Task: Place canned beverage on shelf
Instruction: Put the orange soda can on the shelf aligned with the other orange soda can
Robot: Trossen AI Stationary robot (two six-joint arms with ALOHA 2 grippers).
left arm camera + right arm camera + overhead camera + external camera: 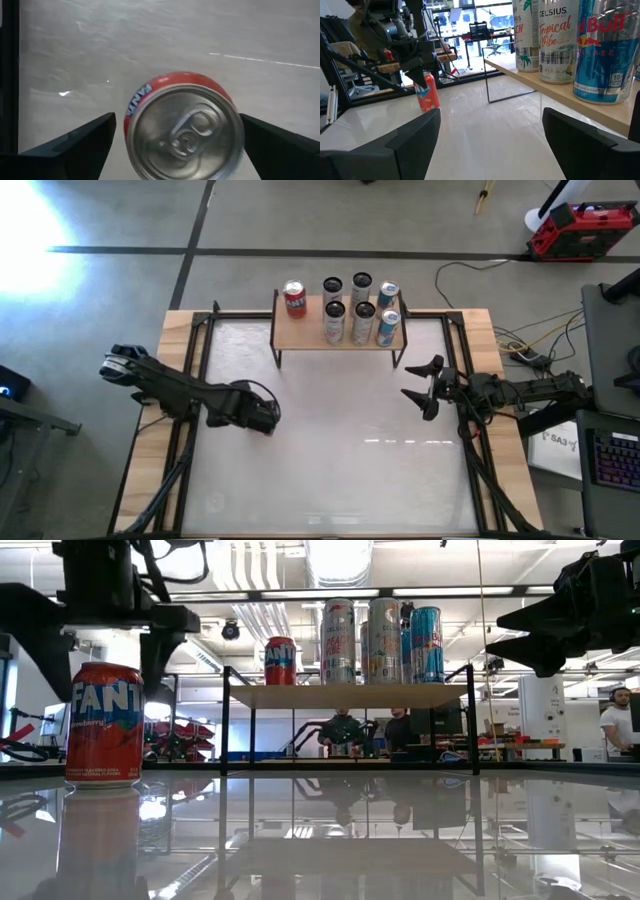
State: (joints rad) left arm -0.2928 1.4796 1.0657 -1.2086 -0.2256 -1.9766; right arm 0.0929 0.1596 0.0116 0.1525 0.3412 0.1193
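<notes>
A red Fanta can stands upright on the table (pixel 104 725); its silver top (pixel 182 132) shows in the left wrist view. My left gripper (pixel 262 415) hangs over it, open, pointing down, one finger (pixel 75 145) on each side of the can's top with a gap showing only to the left finger. The gripper hides the can in the high view. The shelf (pixel 300 330), a tan wooden top on thin black legs, stands at the table's far edge. It carries a red can (pixel 294 298) and several tall cans (pixel 360 310). My right gripper (pixel 420 385) is open and empty, near the shelf's right end.
The shelf top (pixel 345 695) has free room between the red can (pixel 280 660) and the tall cans (pixel 385 640). Black frame rails (pixel 195 360) run along the table's left and right sides. People sit in the room behind (pixel 345 730).
</notes>
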